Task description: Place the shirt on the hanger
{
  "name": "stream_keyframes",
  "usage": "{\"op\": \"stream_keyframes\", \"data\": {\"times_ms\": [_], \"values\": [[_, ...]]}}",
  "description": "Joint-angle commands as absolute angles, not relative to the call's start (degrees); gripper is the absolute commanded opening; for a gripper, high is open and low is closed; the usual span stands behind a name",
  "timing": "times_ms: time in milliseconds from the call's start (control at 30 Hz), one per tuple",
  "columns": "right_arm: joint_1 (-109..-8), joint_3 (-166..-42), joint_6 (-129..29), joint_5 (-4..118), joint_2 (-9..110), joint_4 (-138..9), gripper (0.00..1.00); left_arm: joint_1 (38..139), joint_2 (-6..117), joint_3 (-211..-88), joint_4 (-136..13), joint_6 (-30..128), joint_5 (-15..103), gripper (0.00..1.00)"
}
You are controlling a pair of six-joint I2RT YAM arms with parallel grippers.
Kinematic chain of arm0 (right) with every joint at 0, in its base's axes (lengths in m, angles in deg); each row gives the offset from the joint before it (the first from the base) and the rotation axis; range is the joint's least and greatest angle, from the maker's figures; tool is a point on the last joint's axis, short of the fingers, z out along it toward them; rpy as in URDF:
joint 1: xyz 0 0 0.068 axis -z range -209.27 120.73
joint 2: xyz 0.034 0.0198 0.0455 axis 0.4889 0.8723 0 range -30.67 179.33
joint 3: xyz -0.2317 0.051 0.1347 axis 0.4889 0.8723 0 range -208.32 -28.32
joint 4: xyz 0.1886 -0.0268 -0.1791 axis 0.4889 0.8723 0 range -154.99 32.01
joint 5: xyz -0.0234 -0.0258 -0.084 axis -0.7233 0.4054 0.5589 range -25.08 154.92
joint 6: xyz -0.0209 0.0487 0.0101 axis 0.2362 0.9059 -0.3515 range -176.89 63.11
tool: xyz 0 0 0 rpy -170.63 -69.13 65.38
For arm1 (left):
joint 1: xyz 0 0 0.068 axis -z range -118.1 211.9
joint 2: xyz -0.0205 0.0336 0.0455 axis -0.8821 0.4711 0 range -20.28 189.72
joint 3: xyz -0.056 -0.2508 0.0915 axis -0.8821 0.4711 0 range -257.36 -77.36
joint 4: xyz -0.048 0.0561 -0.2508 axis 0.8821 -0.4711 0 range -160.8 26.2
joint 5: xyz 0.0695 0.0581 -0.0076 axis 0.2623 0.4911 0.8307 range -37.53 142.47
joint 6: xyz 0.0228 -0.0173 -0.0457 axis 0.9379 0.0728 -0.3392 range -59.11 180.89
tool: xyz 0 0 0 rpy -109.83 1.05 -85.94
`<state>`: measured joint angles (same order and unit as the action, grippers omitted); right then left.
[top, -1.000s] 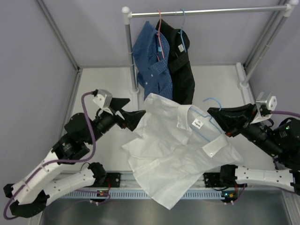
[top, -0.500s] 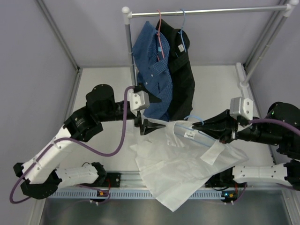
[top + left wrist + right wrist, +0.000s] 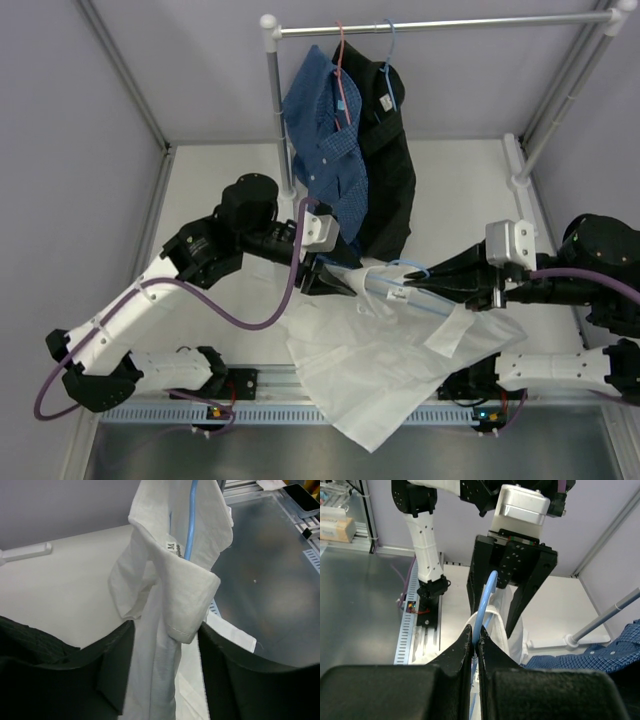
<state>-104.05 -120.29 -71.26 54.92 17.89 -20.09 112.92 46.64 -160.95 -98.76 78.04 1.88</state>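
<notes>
The white shirt [image 3: 370, 370] hangs bunched from the light-blue hanger [image 3: 424, 299], its lower part spread on the table. My right gripper [image 3: 415, 290] is shut on the hanger wire [image 3: 485, 600] just below the hook. My left gripper [image 3: 345, 283] comes in from the left at the collar. In the left wrist view its fingers stand apart on either side of a hanging fold of the shirt [image 3: 170, 580], partly closed in but not pinching it. The hanger wire [image 3: 190, 525] runs up inside the collar beside the size tag.
A blue checked shirt [image 3: 325, 140] on a pink hanger and a black shirt [image 3: 390, 170] on a blue hanger hang from the rack rail [image 3: 440, 22] right behind the grippers. The rack post [image 3: 275, 110] stands beside the left arm. A metal shelf [image 3: 560, 450] runs along the front.
The left arm swung from the shirt's left side over to the collar and its jaws narrowed. The right gripper carried the hanger left and toward the front, bunching the shirt.
</notes>
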Motion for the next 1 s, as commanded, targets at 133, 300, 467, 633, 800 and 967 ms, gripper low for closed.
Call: {"op": "stream_keyframes", "data": {"times_ms": [133,300,467,633,800,967], "values": [[-104.68,-113.68,-70.87,58.85,13.37,-32.9,0.0,112.87,46.43,-160.24,-98.96,80.49,-0.01,0.0],[-104.68,-110.94,-67.45,62.1,12.14,-31.17,0.42,112.79,43.97,-159.19,-98.87,82.86,3.95,0.0],[-104.59,-112.87,-64.81,74.56,9.94,-19.58,0.85,112.79,39.76,-160.41,-103.0,86.81,3.61,0.0],[-104.59,-118.58,-62.87,69.98,7.31,-8.49,0.77,112.79,37.91,-160.06,-105.28,87.87,3.08,0.0],[-104.59,-118.24,-60.59,60.46,7.83,-1.72,0.71,112.79,38.96,-160.76,-105.64,88.05,-0.79,0.0],[-104.59,-114.46,-59.62,57.27,10.11,-2.58,0.59,112.79,39.84,-161.29,-105.73,87.96,-3.07,0.0]]}}
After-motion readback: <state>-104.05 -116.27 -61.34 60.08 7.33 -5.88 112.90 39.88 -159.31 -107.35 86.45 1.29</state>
